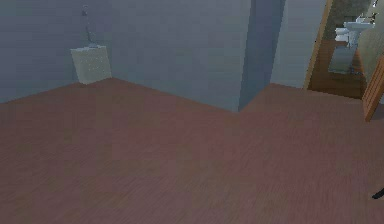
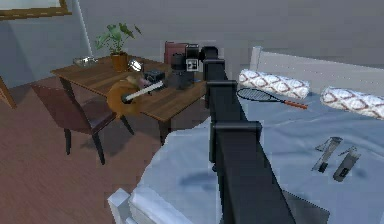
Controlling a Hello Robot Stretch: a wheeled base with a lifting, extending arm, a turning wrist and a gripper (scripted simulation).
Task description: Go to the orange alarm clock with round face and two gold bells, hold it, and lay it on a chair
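Here the claw [image 2: 181,68] sits by the wooden table [image 2: 98,77].

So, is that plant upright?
Upright: the plant stands on the table, leaves spreading upward.

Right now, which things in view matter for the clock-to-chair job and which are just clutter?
Job:
- orange round thing at the edge of the table, likely the clock
- dark chair beside it
- gripper, can't tell if it holds anything

Lying about:
- potted plant
- patterned pillows
- red-handled tool on the bed
- white box
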